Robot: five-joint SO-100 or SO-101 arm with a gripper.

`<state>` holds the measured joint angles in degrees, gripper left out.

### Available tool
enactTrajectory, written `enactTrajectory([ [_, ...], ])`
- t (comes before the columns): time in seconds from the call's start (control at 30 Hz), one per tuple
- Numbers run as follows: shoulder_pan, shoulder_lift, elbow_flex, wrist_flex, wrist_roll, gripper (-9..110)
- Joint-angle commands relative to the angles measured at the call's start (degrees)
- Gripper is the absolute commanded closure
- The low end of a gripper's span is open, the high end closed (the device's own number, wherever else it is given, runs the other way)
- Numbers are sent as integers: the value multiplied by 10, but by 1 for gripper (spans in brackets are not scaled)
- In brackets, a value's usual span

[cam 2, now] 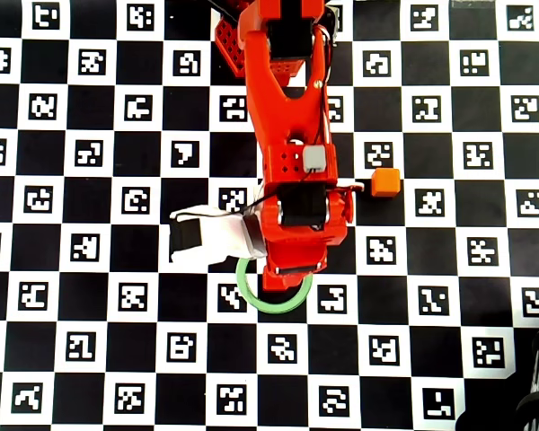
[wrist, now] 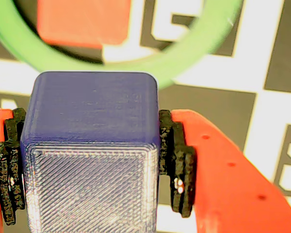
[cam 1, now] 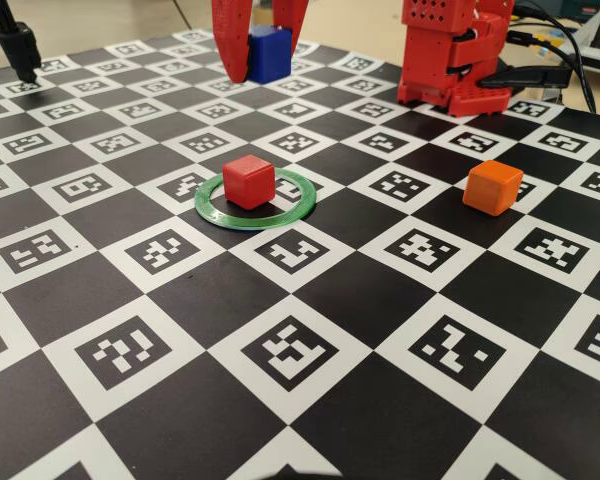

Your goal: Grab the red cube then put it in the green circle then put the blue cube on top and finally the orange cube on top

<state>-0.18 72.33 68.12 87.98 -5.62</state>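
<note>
In the fixed view the red cube (cam 1: 248, 181) sits inside the green circle (cam 1: 255, 223) near the board's middle. My gripper (cam 1: 265, 65) hangs above and behind them, shut on the blue cube (cam 1: 270, 52), which is clear of the board. The wrist view shows the blue cube (wrist: 92, 145) squeezed between my black pads (wrist: 177, 160). Beyond it lie the red cube (wrist: 82, 22) and the green circle (wrist: 174, 60). The orange cube (cam 1: 493, 187) rests alone to the right. From overhead, the arm hides the blue cube; only part of the red cube, part of the green circle (cam 2: 269, 305) and the orange cube (cam 2: 385, 182) show.
The board (cam 1: 310, 420) is a black-and-white checker mat with printed markers. The red arm base (cam 1: 455, 60) stands at the back right with cables beside it. A black clamp (cam 1: 15, 45) stands at the back left corner.
</note>
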Motion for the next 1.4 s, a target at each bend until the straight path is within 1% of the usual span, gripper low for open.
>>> enactTrajectory([
  [0.0,13,6,-4,-25,2,92],
  [0.37,18,-16,55,-96,13,92],
  [0.6,13,-21,71,-121,28,92],
  [1.0,7,-25,102,-149,46,92],
  [1.37,0,-24,105,-149,60,91],
])
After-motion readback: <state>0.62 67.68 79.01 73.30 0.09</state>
